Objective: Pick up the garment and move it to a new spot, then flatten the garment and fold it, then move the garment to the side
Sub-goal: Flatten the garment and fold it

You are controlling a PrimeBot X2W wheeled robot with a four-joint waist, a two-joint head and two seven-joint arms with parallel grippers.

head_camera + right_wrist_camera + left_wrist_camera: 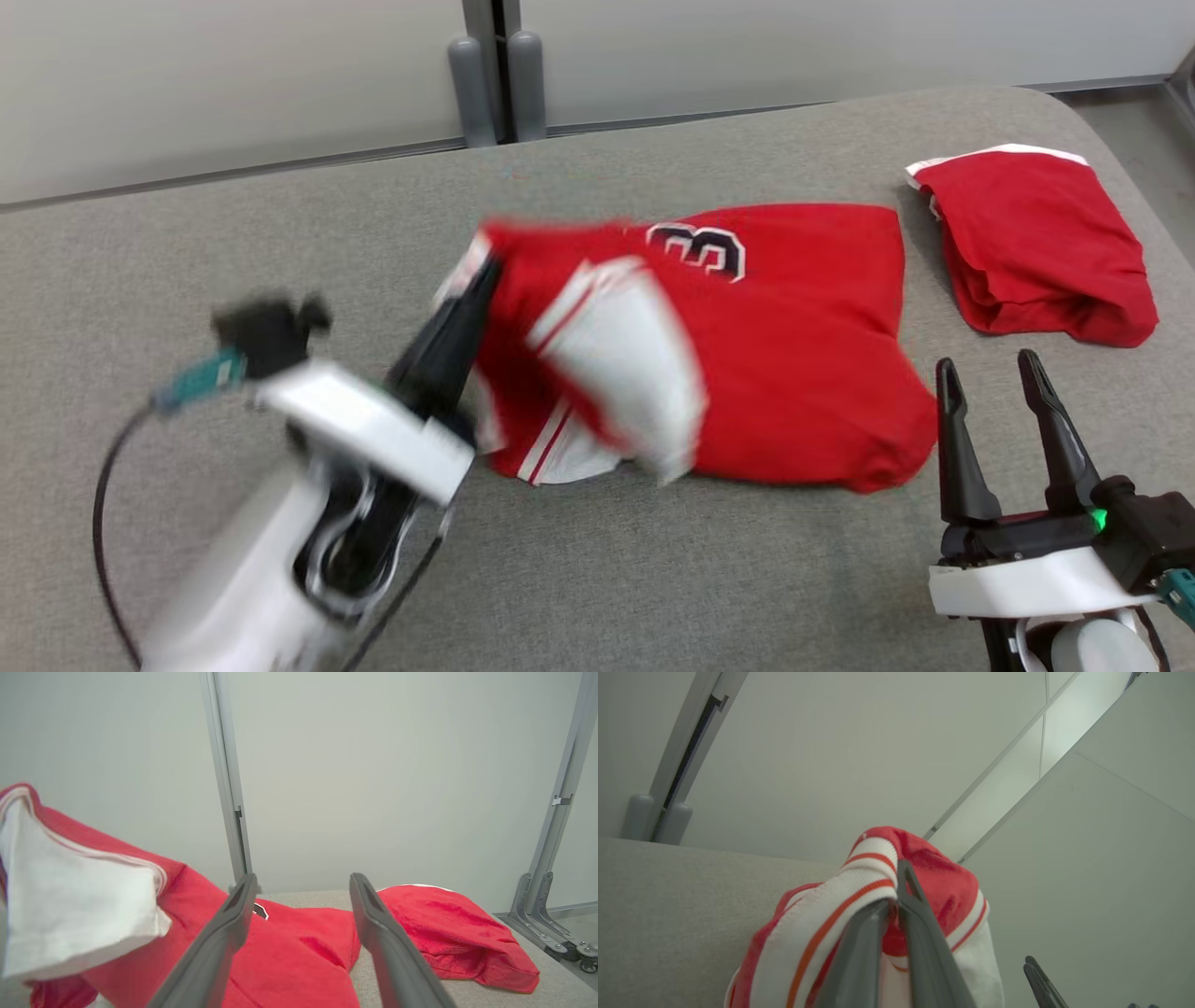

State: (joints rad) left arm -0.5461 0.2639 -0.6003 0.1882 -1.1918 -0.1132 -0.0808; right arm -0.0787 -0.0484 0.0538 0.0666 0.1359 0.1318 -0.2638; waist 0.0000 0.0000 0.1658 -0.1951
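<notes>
A red jersey (784, 355) with white sleeves and a dark number lies on the grey table (653, 560). My left gripper (485, 271) is shut on the jersey's left edge and holds it lifted, blurred by motion, so a white sleeve (625, 364) hangs over the red body. In the left wrist view the fingers (920, 933) pinch the striped white and red cuff (873, 868). My right gripper (990, 373) stands open near the table's front right, just right of the jersey's (289, 961) lower corner, with nothing between its fingers (373, 914).
A second red garment (1036, 243) with a white edge lies folded at the table's far right, also in the right wrist view (448, 933). Pale wall panels and a grey post (495, 84) stand behind the table. A frame leg (551, 877) rises at the right.
</notes>
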